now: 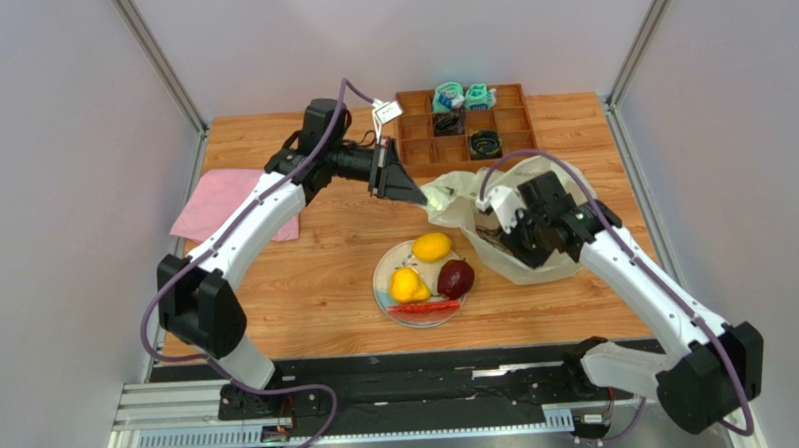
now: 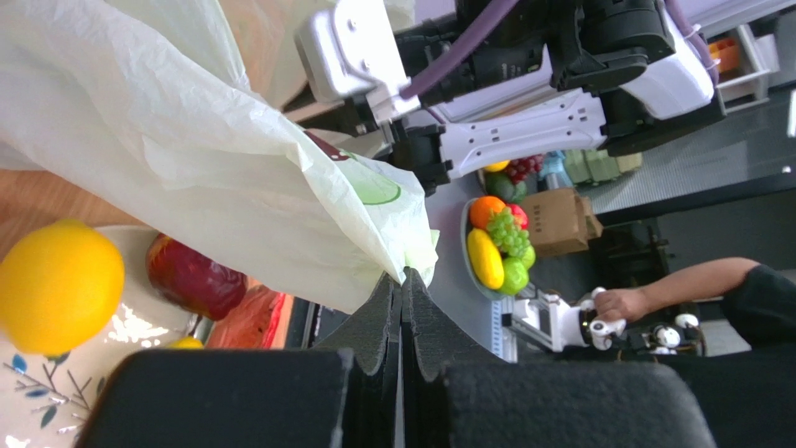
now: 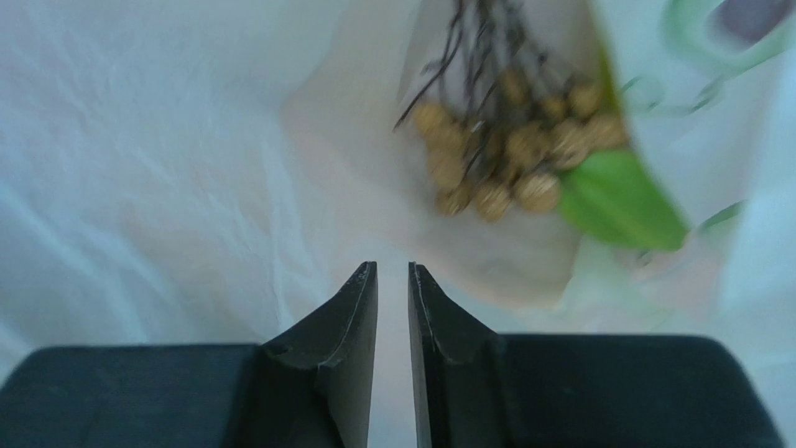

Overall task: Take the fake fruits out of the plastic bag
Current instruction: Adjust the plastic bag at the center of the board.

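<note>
- Now, the left gripper is clamped on a thin edge of the plastic bag, at the bag's left rim; the film fans out from the closed fingertips.
- The bag lies on the table right of centre, just below the wooden tray.
- The right gripper sits inside the bag with its jaws nearly together, a thin slit between them and nothing in it.
- Ahead of the right gripper, and apart from it, a blurred bunch of small brownish balls on dark stems lies in the bag with a green leaf.
- The plate stands just left of the bag and holds a yellow round fruit, a yellow pear, a dark red fruit and a red slice.
- A pink cloth lies at the far left.
</note>
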Controlling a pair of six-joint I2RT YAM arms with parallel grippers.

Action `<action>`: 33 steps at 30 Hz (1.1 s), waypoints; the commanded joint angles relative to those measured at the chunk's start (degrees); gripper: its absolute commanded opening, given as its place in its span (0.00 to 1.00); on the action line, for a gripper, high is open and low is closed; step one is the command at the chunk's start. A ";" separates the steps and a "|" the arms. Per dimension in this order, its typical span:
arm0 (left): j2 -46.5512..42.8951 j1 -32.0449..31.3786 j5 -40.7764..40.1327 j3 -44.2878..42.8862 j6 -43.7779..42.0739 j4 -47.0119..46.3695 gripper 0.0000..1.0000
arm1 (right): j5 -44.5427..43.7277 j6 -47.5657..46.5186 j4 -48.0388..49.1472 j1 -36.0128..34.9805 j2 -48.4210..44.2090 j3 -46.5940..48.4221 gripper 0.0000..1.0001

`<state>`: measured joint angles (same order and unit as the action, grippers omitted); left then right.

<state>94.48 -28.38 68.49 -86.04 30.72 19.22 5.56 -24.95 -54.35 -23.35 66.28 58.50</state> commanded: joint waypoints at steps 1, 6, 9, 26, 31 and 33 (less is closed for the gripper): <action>-6.14 -2.90 -7.12 1.22 -16.70 12.40 0.00 | 0.07 -4.92 -13.05 -6.16 -10.27 -4.70 0.21; -7.64 -6.85 -16.79 2.28 -26.66 19.52 0.00 | -7.30 -11.42 -8.71 -7.25 -15.65 -12.95 0.20; -7.20 -8.79 -19.78 2.89 -30.36 21.37 0.00 | -2.35 -13.02 -4.20 -0.50 -16.19 -11.49 0.25; -10.19 -12.58 -33.50 5.89 -36.87 22.96 0.00 | -11.16 -4.76 9.43 7.88 7.89 -4.00 0.45; -8.97 -11.44 -33.96 -3.56 -38.28 23.93 0.00 | -17.96 -6.16 9.96 17.27 9.03 0.01 0.48; -5.55 -9.51 -32.98 -9.64 -39.07 22.97 0.00 | -16.03 -6.25 9.44 22.02 14.46 7.02 0.48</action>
<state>87.11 -40.34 34.72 -83.61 -5.13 44.86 -7.14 -30.24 -47.57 -9.23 75.42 54.13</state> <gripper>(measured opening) 0.006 0.474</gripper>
